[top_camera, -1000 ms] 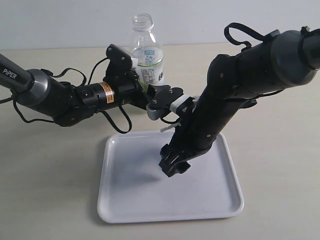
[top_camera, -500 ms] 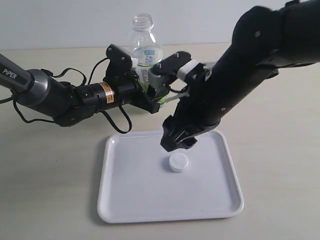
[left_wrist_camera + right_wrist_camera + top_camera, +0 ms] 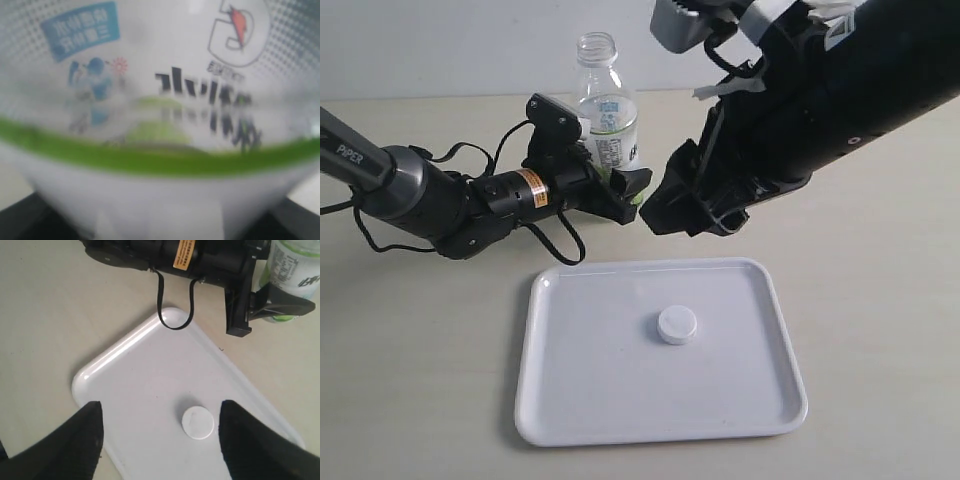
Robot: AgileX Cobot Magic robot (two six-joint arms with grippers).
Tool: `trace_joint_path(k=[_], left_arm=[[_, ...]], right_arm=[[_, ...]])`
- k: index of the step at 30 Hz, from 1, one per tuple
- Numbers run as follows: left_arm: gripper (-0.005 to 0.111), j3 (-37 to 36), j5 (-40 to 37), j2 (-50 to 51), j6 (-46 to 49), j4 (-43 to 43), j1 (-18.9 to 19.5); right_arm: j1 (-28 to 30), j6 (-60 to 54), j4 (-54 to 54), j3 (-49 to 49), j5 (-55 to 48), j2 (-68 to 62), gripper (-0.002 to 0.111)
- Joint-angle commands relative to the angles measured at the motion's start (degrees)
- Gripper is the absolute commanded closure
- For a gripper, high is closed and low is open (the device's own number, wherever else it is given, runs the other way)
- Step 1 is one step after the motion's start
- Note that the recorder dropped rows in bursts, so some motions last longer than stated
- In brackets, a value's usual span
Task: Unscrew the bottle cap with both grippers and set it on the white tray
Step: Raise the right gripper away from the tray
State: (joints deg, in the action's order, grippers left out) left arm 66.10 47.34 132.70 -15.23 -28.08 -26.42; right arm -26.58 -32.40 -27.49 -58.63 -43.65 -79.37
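The right gripper [image 3: 692,212] has risen from the white tray [image 3: 582,385] and now hangs above its far edge, with its fingers spread wide and nothing between them; the bottle cap [image 3: 677,325], which it carried down a second ago, lies flat and free near the middle of the tray; the left gripper [image 3: 617,183] stays clenched on the lower body of the bottle [image 3: 605,110], which stands upright and uncapped behind the tray; so I judge the placing done, and only the retreat remains.
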Motion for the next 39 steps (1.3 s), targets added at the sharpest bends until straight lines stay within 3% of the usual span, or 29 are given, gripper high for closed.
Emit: trace_joint_path(k=[1, 18, 21, 28, 39], left_arm=[[0.107, 1.2, 1.6, 0.9, 0.4, 1.3, 0.1], [0.105, 1.2, 3.0, 0.9, 0.6, 0.5, 0.1], [0.091, 1.2, 3.3, 0.9, 0.6, 0.5, 0.1], [0.04, 1.2, 3.5, 0.9, 0.0, 0.6, 0.1], [0.02, -0.5, 2.3, -0.4, -0.3, 0.9, 0.1]], right_arm=[[-0.1, -0.8, -2.2, 0.0, -0.4, 2.1, 0.045], [-0.1, -1.0, -2.8, 0.0, -1.0, 2.2, 0.045], [-0.1, -1.0, -2.9, 0.0, -1.1, 2.2, 0.045], [-0.1, -1.0, -2.9, 0.0, -1.1, 2.2, 0.045], [-0.1, -0.8, -2.9, 0.0, -1.1, 2.2, 0.045]])
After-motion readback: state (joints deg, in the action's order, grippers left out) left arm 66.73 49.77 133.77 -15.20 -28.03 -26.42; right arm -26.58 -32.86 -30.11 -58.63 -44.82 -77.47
